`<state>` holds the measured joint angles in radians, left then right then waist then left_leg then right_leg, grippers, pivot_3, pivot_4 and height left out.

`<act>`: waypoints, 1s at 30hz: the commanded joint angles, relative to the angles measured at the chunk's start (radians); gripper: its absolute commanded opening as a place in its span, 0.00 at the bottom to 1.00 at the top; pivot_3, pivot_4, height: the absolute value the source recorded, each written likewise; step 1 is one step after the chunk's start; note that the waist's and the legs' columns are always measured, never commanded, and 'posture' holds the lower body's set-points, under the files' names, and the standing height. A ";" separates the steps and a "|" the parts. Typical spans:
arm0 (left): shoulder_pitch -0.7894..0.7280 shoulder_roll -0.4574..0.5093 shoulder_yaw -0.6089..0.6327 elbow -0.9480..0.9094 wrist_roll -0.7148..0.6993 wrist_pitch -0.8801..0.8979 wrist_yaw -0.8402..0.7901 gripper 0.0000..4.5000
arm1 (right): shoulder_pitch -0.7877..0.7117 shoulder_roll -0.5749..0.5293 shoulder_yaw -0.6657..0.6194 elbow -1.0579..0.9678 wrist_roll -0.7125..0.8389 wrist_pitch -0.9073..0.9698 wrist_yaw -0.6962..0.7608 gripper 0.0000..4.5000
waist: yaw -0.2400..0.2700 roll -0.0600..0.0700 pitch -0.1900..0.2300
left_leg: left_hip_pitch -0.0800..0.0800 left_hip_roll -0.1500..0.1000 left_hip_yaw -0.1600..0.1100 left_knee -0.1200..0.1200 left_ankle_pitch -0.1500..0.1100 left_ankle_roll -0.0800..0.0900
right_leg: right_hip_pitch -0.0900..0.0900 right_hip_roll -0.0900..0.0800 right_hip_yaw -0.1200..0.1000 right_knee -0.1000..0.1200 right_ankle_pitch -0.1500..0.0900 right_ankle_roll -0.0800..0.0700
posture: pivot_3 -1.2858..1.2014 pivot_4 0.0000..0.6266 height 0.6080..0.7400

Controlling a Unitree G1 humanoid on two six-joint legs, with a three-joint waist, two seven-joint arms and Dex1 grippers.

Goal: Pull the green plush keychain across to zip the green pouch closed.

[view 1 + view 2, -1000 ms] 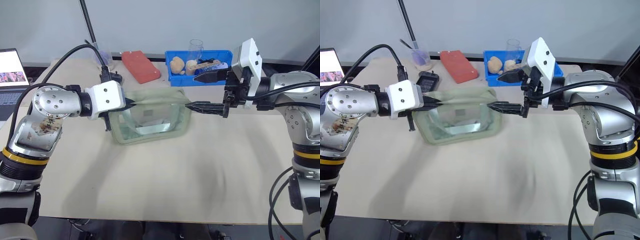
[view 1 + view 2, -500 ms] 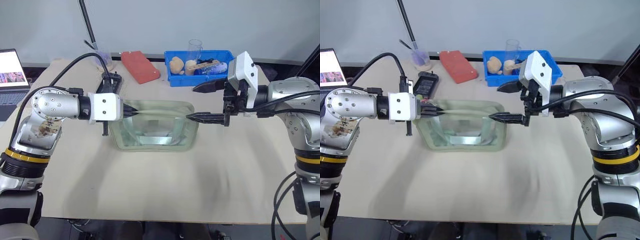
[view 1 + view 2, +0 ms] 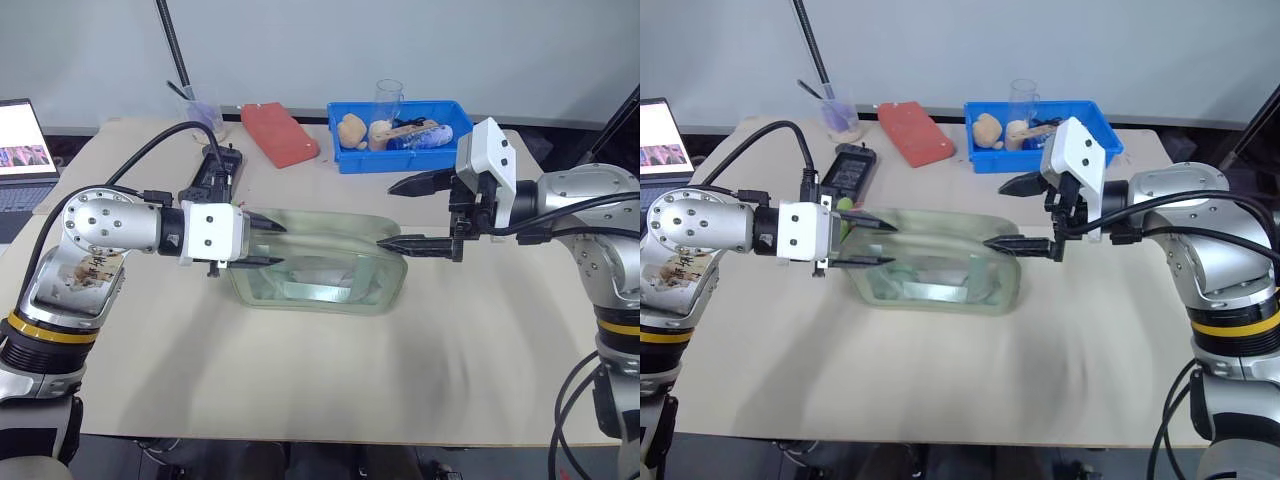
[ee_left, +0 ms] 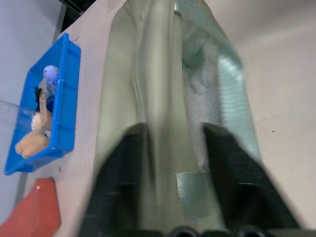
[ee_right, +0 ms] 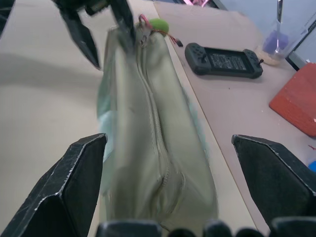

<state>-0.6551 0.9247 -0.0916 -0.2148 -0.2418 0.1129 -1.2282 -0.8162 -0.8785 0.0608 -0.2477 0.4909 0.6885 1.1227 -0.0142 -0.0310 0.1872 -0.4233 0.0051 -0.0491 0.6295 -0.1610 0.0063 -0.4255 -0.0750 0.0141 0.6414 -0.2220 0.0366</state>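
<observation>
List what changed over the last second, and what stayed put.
The left claw opened and let go of the green pouch, which dropped from tilted and lifted to lying flat on the table. The right claw stayed wide open at the pouch's other end. The blue tray and red block did not move.

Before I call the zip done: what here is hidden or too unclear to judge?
- Green plush keychain: a small blob in the right wrist view; its link to the slider is too small to read.
- Green pouch: zipper line smeared in the left wrist view.
- Pouch's left end: in the head views, left claw covers it.
</observation>
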 commanded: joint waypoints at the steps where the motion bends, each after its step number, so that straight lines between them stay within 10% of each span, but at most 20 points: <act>1: -0.022 0.025 0.072 -0.071 -0.076 0.113 0.015 0.94 | 0.008 -0.050 -0.045 -0.043 0.027 0.019 0.031 1.00 | 0.001 0.000 0.000 | 0.000 0.000 0.000 0.000 0.000 0.000 | 0.000 0.000 0.000 0.000 0.000 0.000 | 0.52 0.24 1.00; 15: -0.005 0.144 0.338 -0.252 -0.651 0.792 0.099 0.99 | 0.265 -0.036 -0.028 -0.167 -0.064 -0.052 -0.085 1.00 | -0.003 0.000 0.000 | 0.002 0.002 0.000 0.001 0.000 0.000 | 0.001 0.001 0.000 0.001 -0.001 0.001 | 0.52 0.24 1.00; 30: 0.054 0.136 0.393 -0.208 -0.710 0.800 0.184 1.00 | 0.260 -0.017 -0.027 -0.163 -0.053 -0.062 -0.058 0.01 | 0.001 0.000 0.000 | 0.001 0.002 0.000 0.003 0.000 0.000 | 0.002 0.001 0.000 0.001 -0.001 0.001 | 0.52 0.24 1.00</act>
<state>-0.5967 1.0577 0.2399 -0.4565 -0.9465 0.9212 -1.0755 -0.5372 -0.8904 0.0604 -0.3914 0.4198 0.6434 1.0606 -0.0135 -0.0312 0.1873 -0.4218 0.0069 -0.0491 0.6322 -0.1610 0.0062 -0.4239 -0.0733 0.0141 0.6426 -0.2227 0.0373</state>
